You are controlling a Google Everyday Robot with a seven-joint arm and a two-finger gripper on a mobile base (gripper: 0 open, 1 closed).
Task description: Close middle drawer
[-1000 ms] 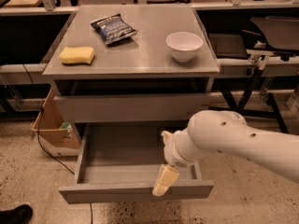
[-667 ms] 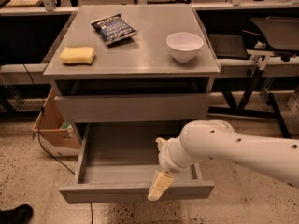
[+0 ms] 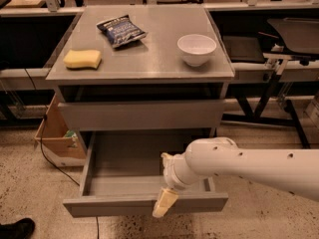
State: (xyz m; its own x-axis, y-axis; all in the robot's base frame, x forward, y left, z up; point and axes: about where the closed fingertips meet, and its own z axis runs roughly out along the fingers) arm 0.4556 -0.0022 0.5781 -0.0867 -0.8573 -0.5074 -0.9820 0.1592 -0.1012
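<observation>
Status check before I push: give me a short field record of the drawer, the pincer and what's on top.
middle drawer: pulled far out
pincer: over the drawer's front panel, near its middle; contact unclear
arm: reaches in from the right
cabinet top: sponge left, snack bag at back, white bowl right
floor: cardboard box left of the cabinet

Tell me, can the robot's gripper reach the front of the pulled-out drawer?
Probably yes. The gripper hangs right at the front panel of the middle drawer, which is pulled far out, and nothing stands between them.
</observation>
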